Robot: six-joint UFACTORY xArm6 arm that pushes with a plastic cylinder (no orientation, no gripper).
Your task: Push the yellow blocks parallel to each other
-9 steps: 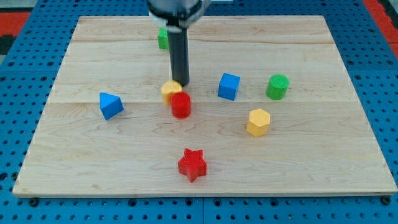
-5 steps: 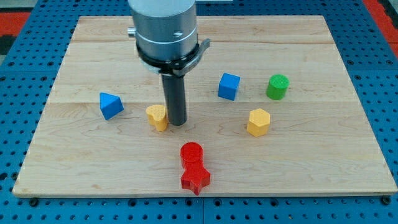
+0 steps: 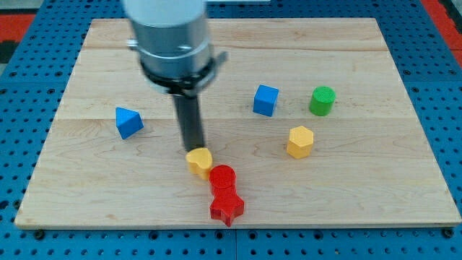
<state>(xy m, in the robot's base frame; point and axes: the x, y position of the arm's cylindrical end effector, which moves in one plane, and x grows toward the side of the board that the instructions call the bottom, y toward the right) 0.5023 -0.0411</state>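
Observation:
Two yellow blocks lie on the wooden board (image 3: 361, 188). One small yellow block (image 3: 200, 161) sits near the view's bottom centre, touching a red cylinder (image 3: 223, 178). The other, a yellow hexagonal block (image 3: 299, 141), lies to the view's right, slightly higher. My tip (image 3: 193, 149) stands right at the upper edge of the small yellow block, touching it. The arm's grey body hides the board behind it at the view's top.
A red star (image 3: 227, 207) touches the red cylinder from below, near the board's bottom edge. A blue triangular block (image 3: 128, 122) lies at the left. A blue cube (image 3: 266, 100) and a green cylinder (image 3: 322, 100) lie at the right.
My tip moved down and left in the view. The small yellow block slid down and right to the red cylinder, which earlier slid down onto the red star.

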